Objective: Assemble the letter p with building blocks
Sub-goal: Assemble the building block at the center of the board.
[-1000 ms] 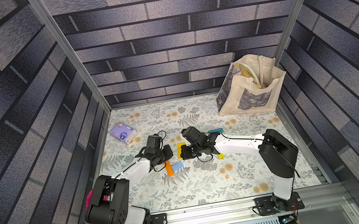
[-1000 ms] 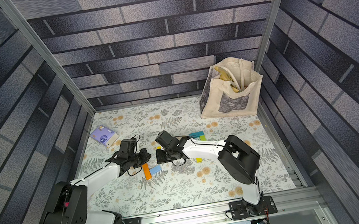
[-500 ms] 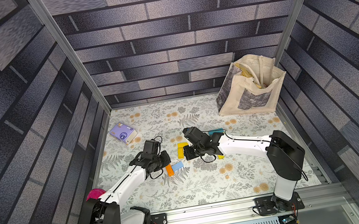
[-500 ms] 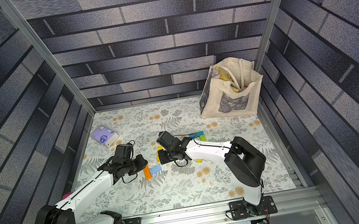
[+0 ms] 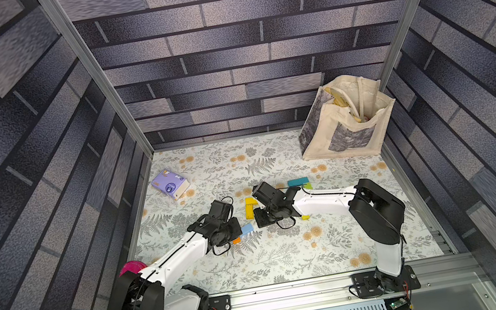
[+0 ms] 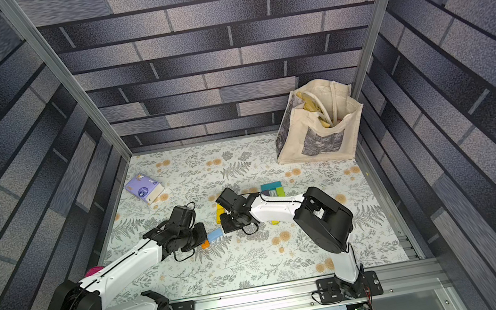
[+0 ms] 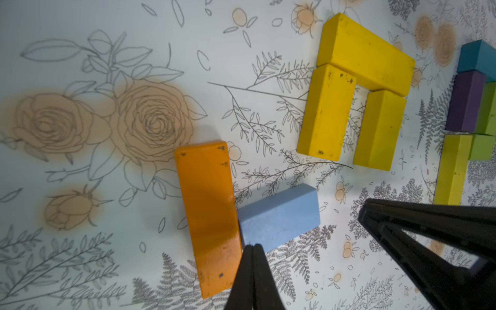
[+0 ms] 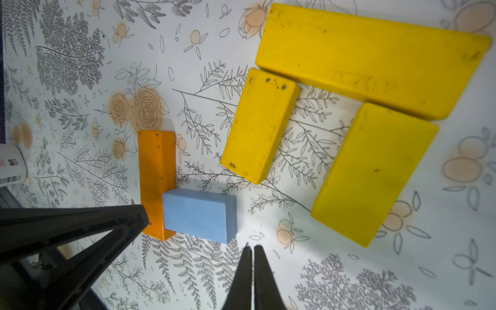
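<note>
left fingers (image 7: pixel 244 276) together, tips at seam of orange block (image 7: pixel 209 214) and blue block (image 7: pixel 279 217), right fingers (image 8: pixel 241 273) together beside blue block, contact unclear, orange block mostly hidden in both top views

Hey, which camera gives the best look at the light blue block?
The right wrist view: the light blue block shows large and whole, one end against the orange block. The left wrist view shows it too, but the left gripper overlaps its edge. In both top views it is a small sliver.
</note>
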`<action>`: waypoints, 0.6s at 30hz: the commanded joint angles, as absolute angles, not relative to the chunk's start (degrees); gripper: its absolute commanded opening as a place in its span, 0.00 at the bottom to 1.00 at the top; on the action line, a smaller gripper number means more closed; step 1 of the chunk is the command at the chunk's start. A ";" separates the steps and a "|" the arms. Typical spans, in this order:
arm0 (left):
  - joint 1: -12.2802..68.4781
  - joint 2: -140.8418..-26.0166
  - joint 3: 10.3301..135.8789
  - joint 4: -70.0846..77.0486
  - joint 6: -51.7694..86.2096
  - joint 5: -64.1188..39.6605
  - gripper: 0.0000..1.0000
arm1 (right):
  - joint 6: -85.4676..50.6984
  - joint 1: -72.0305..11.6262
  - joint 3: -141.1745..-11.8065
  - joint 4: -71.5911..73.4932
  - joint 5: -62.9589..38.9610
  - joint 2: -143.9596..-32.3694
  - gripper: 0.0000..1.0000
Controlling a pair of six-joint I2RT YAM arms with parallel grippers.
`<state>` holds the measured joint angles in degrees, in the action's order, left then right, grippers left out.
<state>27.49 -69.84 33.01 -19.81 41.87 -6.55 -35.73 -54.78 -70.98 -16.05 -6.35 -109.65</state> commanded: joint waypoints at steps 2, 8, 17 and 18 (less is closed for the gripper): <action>28.12 -70.49 32.08 -21.32 43.50 -4.24 0.05 | -36.91 -55.28 -71.54 -14.09 -8.20 -111.18 0.08; 28.30 -72.62 32.43 -19.89 43.59 -4.85 0.05 | -38.40 -55.25 -71.60 -12.13 -10.23 -112.83 0.07; 28.65 -75.84 32.15 -17.31 43.62 -5.10 0.05 | -38.84 -55.20 -72.48 -12.79 -10.18 -114.38 0.06; 28.65 -75.78 32.17 -17.40 43.63 -5.07 0.05 | -38.86 -55.23 -72.83 -12.91 -10.41 -114.67 0.06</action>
<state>28.42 -74.26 32.93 -16.14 42.74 -5.72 -38.28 -54.78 -71.16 -13.02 -9.58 -112.95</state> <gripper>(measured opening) 0.050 0.065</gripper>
